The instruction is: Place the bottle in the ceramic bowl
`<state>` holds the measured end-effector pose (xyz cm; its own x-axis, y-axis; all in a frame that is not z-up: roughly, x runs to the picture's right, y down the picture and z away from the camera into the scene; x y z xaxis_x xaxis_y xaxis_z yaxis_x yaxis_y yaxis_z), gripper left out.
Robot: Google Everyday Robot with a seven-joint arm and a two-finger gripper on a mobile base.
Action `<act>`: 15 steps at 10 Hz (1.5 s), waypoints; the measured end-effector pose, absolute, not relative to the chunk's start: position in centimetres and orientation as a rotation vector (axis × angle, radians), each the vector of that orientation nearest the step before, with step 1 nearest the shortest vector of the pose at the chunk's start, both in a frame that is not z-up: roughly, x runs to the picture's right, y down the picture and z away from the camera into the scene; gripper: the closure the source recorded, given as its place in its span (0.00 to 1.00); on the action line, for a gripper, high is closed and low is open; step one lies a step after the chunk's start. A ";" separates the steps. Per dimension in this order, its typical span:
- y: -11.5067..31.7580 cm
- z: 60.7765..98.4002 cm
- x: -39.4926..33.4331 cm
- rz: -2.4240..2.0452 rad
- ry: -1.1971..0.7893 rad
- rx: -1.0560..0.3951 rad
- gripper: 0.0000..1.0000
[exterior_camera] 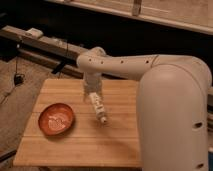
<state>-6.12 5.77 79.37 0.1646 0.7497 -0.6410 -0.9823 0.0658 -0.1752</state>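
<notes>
One end effector [95,101] hangs over the table [75,148], up and to the right of the bowl [45,125]. It is at the tip of the one big white arm [122,65], which comes in from the right side. It is part open above the bottle [100,112] and does not hold it.

I count one bottle. It is small, slim and pale. It is at a slant, with its near end further from the bowl than its far end. It is near the bowl on the right, but it does not touch the bowl. I cannot tell if it touches the wood.

I count one bowl. It is round, flat and red-orange. It sits on the left part of the table. Inside it you see a pale white pattern. The bottle is outside the bowl.

I count one table. It is made of light wood boards, and it carries the bowl.
</notes>
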 end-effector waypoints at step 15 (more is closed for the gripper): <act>8.4 87.7 -4.9 1.195 0.523 -0.679 0.35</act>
<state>-4.89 8.43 87.74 0.2915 0.6608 -0.6916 -0.9564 0.2138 -0.1989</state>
